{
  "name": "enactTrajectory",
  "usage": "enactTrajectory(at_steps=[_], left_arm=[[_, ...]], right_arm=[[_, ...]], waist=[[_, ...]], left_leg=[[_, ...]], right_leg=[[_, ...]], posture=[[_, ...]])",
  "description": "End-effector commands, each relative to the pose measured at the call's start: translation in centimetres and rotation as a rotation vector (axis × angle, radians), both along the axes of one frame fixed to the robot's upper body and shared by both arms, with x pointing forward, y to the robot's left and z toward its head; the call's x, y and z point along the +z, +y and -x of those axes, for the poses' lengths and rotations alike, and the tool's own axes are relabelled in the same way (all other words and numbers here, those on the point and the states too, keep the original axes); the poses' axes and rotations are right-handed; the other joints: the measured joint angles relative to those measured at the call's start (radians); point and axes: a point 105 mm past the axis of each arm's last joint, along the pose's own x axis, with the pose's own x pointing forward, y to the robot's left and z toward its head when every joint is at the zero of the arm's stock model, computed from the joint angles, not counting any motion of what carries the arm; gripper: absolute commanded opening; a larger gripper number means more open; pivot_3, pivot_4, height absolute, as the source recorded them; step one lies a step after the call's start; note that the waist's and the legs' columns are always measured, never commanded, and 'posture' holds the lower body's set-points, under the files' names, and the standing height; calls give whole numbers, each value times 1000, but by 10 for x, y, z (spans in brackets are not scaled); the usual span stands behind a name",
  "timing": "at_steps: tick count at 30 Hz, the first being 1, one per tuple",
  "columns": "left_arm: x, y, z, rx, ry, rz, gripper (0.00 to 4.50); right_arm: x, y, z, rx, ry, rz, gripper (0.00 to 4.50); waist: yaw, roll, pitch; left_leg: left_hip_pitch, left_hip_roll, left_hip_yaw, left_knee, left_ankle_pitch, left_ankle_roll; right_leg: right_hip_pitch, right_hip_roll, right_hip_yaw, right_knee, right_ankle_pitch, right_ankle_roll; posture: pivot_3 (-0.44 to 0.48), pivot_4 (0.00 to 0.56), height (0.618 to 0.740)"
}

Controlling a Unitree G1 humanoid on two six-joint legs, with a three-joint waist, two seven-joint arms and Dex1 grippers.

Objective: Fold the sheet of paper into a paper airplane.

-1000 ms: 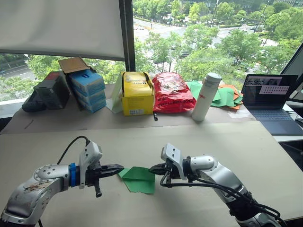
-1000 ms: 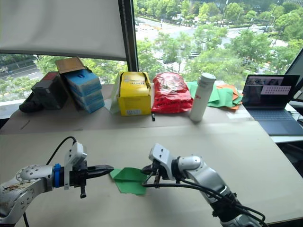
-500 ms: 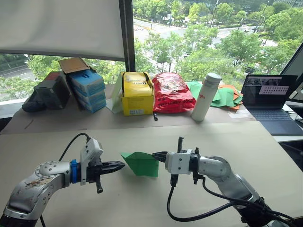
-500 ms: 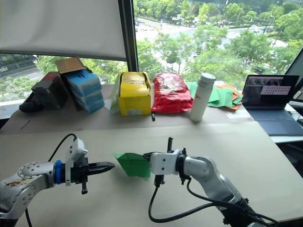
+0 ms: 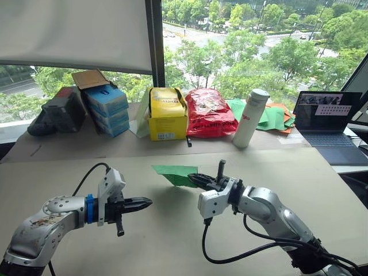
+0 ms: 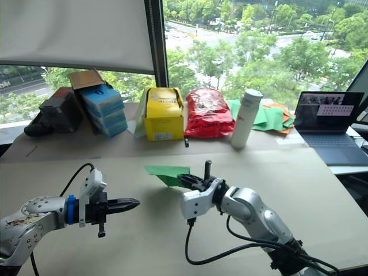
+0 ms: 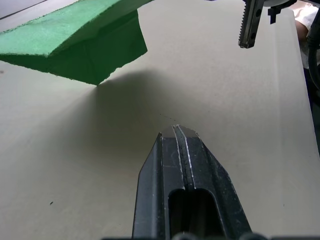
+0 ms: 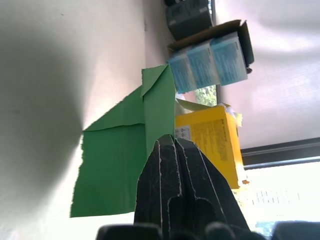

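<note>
Right tool [image 5: 194,178] clamped on folded sheet of paper [image 5: 176,173], holding it lifted above counter [image 5: 172,241]. Left tool [image 5: 146,202] closed, empty, hovering nearby, apart from paper.

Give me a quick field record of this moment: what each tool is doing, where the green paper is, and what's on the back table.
left tool: shut, holding nothing, low over the table
right tool: shut on the sheet of paper
sheet of paper: partly folded, lifted off the table, apart from left tool
back row: blue boxes, yellow box, red bag, white bottle, heap of green and orange sheets, laptop
</note>
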Motion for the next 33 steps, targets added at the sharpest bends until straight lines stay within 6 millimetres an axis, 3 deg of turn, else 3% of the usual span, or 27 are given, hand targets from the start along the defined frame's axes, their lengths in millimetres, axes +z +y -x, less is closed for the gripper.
enactTrajectory(at_steps=[1,4,7,14,21,23,28,33], left_arm=[[7,-4,3,-34,-21,-8,0],[7,-3,3,-36,-20,-9,0],[7,-3,3,-38,-18,-9,0],[6,-4,2,-43,-13,-13,0],[4,-5,0,-53,-9,-17,0],[4,-6,0,-56,-9,-18,0],[4,-7,-1,-56,-14,-15,0],[5,-9,-1,-55,-22,-9,0]], right_arm=[[-15,4,21,104,94,53,17],[-32,1,33,150,179,122,17],[-38,2,38,166,211,139,17],[-35,1,35,128,302,77,2290],[10,7,40,153,532,-113,2290],[15,12,44,163,654,-188,1779],[-3,10,25,-1,783,-195,40],[-27,2,16,-135,867,-162,40]], waist=[[-1,0,0],[-2,0,0],[-4,0,0],[-2,0,0],[1,0,0],[1,0,0],[0,0,0],[4,0,0]], left_leg=[[0,0,0,1,0,1],[0,1,0,5,-2,3],[3,1,-1,7,-5,8],[7,1,-1,7,-6,9],[7,1,-2,8,-5,8],[7,2,-2,7,-7,10],[6,1,-2,7,-7,11],[6,1,-2,8,-7,11]], right_leg=[[0,0,0,0,0,0],[2,0,0,1,0,0],[5,0,0,1,0,1],[10,0,0,1,0,1],[10,-1,0,1,0,1],[10,-1,-1,1,1,1],[10,-2,-1,1,1,1],[9,-3,-1,0,1,1]], posture=[[0,150,740],[0,150,740],[0,150,740],[0,150,740],[0,150,740],[0,150,740],[0,150,740],[0,150,740]])
